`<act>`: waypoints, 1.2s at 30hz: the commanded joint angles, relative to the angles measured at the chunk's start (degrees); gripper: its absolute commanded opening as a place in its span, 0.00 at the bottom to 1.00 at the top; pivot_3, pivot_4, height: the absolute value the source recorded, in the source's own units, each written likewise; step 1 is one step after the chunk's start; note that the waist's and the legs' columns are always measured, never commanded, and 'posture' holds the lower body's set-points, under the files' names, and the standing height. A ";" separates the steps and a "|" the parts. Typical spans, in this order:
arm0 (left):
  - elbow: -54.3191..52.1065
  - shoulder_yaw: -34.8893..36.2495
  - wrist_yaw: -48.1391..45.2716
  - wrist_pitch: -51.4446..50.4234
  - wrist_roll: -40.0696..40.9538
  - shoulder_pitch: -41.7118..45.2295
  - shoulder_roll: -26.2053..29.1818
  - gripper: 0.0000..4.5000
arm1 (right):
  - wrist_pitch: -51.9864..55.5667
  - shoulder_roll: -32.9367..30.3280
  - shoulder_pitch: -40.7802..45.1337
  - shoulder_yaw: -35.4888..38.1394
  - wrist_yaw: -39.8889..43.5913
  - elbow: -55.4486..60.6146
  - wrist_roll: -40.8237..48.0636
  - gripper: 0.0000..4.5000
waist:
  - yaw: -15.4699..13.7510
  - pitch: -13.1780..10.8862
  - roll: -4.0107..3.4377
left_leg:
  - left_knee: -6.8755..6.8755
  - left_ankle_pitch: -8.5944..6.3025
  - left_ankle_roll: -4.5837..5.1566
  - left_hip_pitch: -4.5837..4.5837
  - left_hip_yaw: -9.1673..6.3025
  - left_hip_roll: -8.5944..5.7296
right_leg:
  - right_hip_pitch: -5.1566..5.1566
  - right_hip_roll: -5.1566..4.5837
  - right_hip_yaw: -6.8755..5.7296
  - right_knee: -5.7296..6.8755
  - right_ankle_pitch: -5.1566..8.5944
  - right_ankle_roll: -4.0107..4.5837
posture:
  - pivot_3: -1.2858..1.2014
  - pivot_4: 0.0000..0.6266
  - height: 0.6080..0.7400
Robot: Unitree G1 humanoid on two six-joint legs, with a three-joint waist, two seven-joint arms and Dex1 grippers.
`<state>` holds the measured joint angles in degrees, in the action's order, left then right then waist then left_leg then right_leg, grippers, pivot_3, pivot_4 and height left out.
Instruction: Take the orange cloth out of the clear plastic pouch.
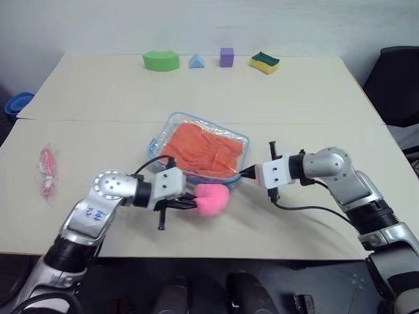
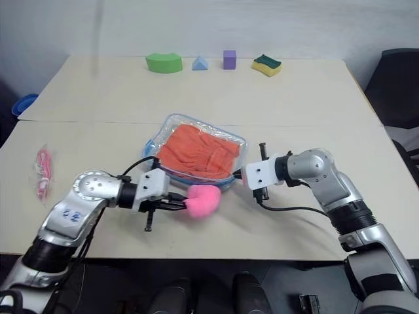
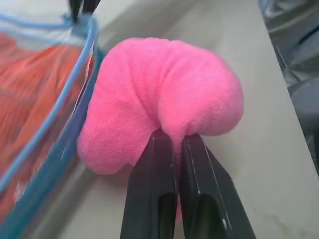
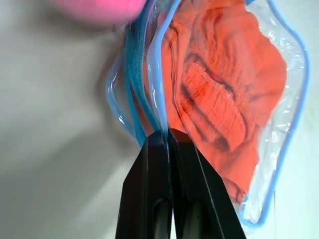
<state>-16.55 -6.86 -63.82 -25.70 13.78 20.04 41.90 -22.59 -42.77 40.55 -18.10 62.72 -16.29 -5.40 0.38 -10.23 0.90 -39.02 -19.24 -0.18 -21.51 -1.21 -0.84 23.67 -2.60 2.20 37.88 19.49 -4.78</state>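
1. The clear plastic pouch with light blue edging (image 1: 171,124) lies flat near the middle of the pale tabletop (image 1: 314,98), and the bright orange wrinkled cloth (image 1: 204,150) sits wholly inside it.
2. The right pincer (image 1: 247,173) is closed on the pouch's blue-edged rim at the corner nearest the robot's right side; in the right wrist view its black fingers (image 4: 164,199) are pinched shut on the edging.
3. The left pincer (image 1: 191,203) is clamped on a fuzzy pink plush lump (image 1: 213,199), which rests just beside the pouch's near edge, touching or almost touching it.
4. I judge the step in hand is to pin the pouch open so the cloth can be drawn out.
   - The right grip should stay firm on the rim only, not on the cloth.
   - The left pincer would do well to set the plush down well apart from the pouch, then reach into the mouth for the cloth's gathered seam.
5. Count:
   - one pouch
   - one orange cloth
   - one pink plush lump
   - two pincers
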 commanded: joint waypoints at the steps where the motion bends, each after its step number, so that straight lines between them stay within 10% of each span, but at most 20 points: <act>1: -3.42 5.90 1.52 -2.22 2.57 -4.20 2.85 0.00 | -3.17 -3.02 0.63 4.21 -0.65 -2.52 0.87 0.01 | -0.02 -0.01 -0.01 | 0.02 0.00 0.00 0.00 0.00 0.00 | 0.00 -0.01 -0.01 -0.02 0.00 0.00 | 0.52 0.24 1.00; 13: 3.70 25.63 2.32 -6.19 8.90 -13.51 11.90 0.00 | -14.05 -10.65 -4.48 8.25 1.74 -6.80 4.74 0.01 | 0.01 -0.03 -0.05 | 0.08 -0.02 0.03 0.02 -0.01 0.01 | -0.04 -0.03 -0.04 -0.08 0.00 0.01 | 0.52 0.24 1.00; 22: 5.80 20.11 3.62 -3.67 8.23 -13.34 10.14 0.00 | -6.02 -8.29 -9.65 8.67 0.46 -0.72 8.89 0.01 | 0.69 -0.04 -0.07 | 0.14 -0.02 0.03 0.09 -0.01 0.01 | -0.09 -0.04 -0.03 -0.07 0.00 0.01 | 0.52 0.24 1.00; 34: 5.79 27.22 3.92 -12.06 16.51 -13.71 11.36 0.73 | 24.67 -13.74 -28.74 22.09 0.48 28.00 25.67 0.86 | 0.93 -0.05 -0.08 | 0.18 -0.10 0.17 0.09 -0.05 0.02 | -0.09 -0.04 -0.03 -0.06 0.01 0.01 | 0.52 0.24 1.00; 36: 6.80 30.95 0.27 -15.44 20.37 -12.56 14.87 0.74 | 33.14 -16.03 -33.84 26.48 1.37 35.28 32.54 1.00 | 0.94 -0.05 -0.07 | 0.20 -0.15 0.22 0.07 -0.10 0.03 | -0.09 -0.04 -0.06 -0.08 0.01 0.01 | 0.52 0.24 1.00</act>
<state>-9.91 18.55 -60.61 -38.63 30.08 6.26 53.55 3.81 -56.82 8.63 3.63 63.27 12.04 20.50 1.32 -10.27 0.83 -38.81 -19.39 0.05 -21.44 -1.33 -0.80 23.57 -2.64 2.12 37.78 19.49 -4.77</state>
